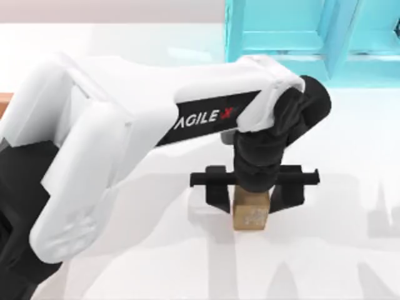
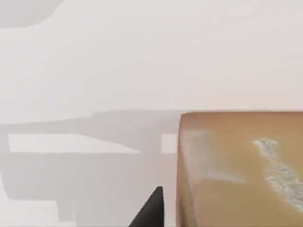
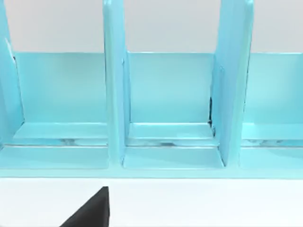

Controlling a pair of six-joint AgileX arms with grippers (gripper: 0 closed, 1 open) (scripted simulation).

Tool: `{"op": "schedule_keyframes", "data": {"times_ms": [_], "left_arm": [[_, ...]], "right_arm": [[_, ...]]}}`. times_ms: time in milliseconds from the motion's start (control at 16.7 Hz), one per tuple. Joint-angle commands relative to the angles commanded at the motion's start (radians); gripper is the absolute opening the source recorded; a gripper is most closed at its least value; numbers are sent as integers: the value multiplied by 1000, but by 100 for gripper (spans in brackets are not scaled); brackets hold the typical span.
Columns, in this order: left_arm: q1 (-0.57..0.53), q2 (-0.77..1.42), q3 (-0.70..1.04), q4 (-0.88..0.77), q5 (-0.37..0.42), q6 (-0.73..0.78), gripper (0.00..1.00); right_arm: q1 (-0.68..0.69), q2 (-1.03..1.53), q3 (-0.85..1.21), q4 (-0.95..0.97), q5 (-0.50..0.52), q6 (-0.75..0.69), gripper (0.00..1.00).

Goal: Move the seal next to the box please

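The seal [image 1: 251,214], a small golden-brown block with whitish speckles, stands on the white table right of the middle. My left gripper [image 1: 253,201] hangs straight over it, open. Its black fingers [image 1: 217,195] stand on either side of the block, with a small gap on each side. The left wrist view shows the seal [image 2: 241,170] up close, with one dark fingertip [image 2: 151,212] beside it. An orange-brown sliver at the table's left edge is the box [image 1: 4,103], mostly hidden behind my left arm. One dark fingertip [image 3: 90,210] of my right gripper appears in the right wrist view.
A turquoise shelf-like frame [image 1: 306,37] with upright dividers stands at the back right, and the right wrist camera faces its compartments [image 3: 165,94]. My left arm's white body [image 1: 94,162] spans the left half of the table.
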Motion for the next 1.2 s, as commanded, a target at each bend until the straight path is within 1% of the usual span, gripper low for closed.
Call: {"op": "schedule_keyframes", "data": {"times_ms": [360, 420, 960, 1200], "left_arm": [[0, 0, 0, 0, 0, 0, 2], [0, 0, 0, 0, 0, 0, 0], [0, -2, 4, -4, 0, 1, 0], [-1, -12, 67, -93, 0, 0, 0]], "right_arm": [[0, 0, 0, 0, 0, 0, 100], [0, 0, 0, 0, 0, 0, 100], [0, 0, 0, 0, 0, 0, 100], [0, 0, 0, 0, 0, 0, 100]]}}
